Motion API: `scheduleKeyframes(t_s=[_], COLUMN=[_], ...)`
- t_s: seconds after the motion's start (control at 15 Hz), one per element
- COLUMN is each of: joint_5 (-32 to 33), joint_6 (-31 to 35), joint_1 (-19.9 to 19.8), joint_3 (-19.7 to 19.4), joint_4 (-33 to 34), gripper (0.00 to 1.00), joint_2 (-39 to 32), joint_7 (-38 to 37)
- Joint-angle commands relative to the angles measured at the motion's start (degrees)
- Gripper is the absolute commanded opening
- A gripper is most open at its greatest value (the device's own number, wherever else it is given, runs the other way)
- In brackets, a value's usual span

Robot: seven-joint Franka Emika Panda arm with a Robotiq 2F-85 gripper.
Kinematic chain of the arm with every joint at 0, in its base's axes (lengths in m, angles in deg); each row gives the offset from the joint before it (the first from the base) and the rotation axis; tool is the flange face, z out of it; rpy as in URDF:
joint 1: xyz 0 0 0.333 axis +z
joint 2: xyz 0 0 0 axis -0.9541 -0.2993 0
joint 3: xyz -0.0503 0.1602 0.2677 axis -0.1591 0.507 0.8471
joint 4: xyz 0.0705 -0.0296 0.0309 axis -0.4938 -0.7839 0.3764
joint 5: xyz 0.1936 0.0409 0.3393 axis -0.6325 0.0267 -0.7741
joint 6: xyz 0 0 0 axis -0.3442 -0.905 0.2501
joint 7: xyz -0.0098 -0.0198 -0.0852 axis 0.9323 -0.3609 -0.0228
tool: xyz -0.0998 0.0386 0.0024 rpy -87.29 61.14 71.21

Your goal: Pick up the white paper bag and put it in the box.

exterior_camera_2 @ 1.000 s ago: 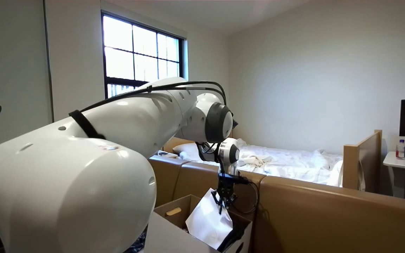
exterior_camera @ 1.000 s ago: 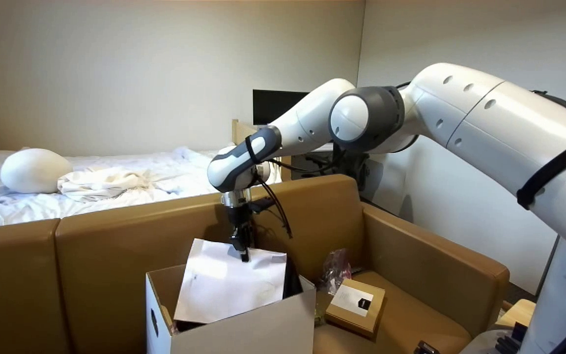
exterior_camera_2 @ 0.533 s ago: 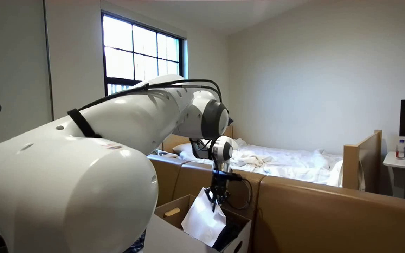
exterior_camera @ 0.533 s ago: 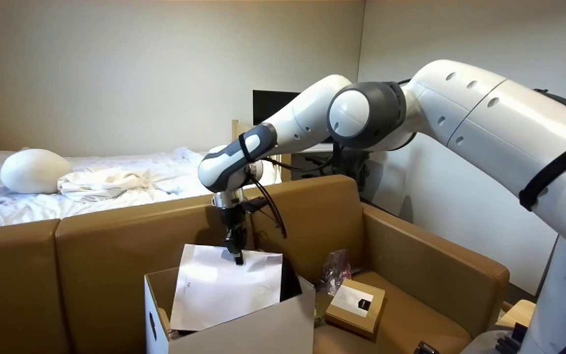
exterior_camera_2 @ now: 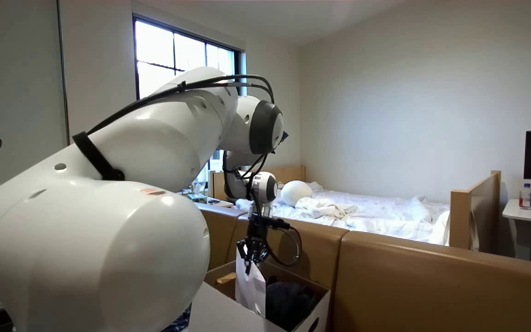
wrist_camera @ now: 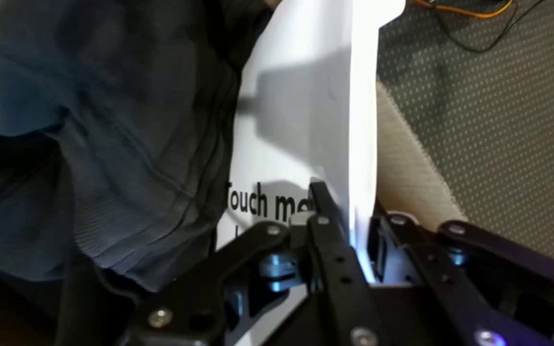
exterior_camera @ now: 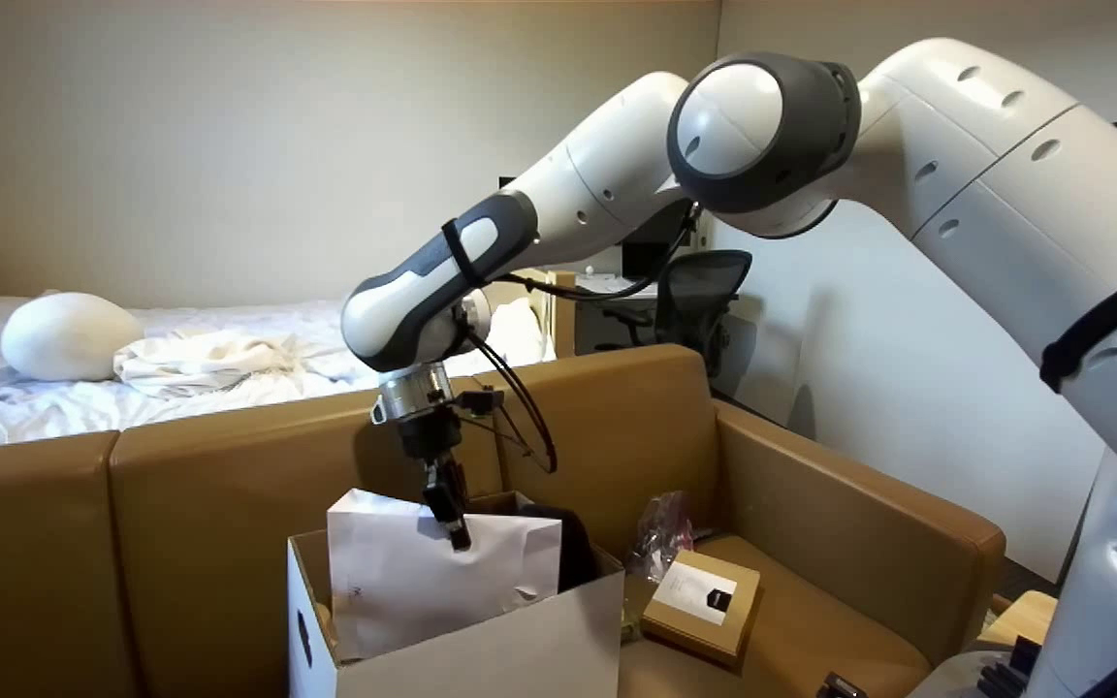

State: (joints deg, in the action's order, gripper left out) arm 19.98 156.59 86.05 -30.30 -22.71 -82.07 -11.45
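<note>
I pinch the top edge of the white paper bag (exterior_camera: 432, 582) in my pincer (wrist_camera: 352, 204); the bag stands nearly upright inside the box (exterior_camera: 491, 650), its upper part above the rim, and just beside it in there lies a bunched dark garment (exterior_camera_2: 289, 302).

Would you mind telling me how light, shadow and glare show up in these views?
Wrist view: an angular shadow crosses the white paper bag, while its edge burns out white. In an exterior view: the window is overexposed, and highlights glint on the glossy arm. In an exterior view: a soft shadow darkens the sofa back.
</note>
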Motion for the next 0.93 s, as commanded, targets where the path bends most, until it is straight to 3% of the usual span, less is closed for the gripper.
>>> scheduleKeyframes(t_s=[0.0, 0.13, 0.47, 0.53, 0.67, 0.87], joint_5=[0.3, 0.1, -2.0, -2.0, -2.2, -1.5], joint_6=[-2.4, -1.9, 8.1, 9.6, 14.2, 23.1], joint_1=[-0.2, 0.0, -1.1, -1.2, -1.7, -1.7], joint_3=[1.2, 1.3, 1.0, 0.9, 0.7, -0.1], joint_4=[-6.1, -6.0, -6.8, -7.1, -9.1, -13.1], gripper=[0.10, 0.10, 0.10, 0.41, 0.47, 0.68], joint_2=[1.0, 0.3, 1.8, 2.3, 3.6, 5.0], joint_7=[2.7, 1.4, -3.5, -4.2, -5.2, -6.6])
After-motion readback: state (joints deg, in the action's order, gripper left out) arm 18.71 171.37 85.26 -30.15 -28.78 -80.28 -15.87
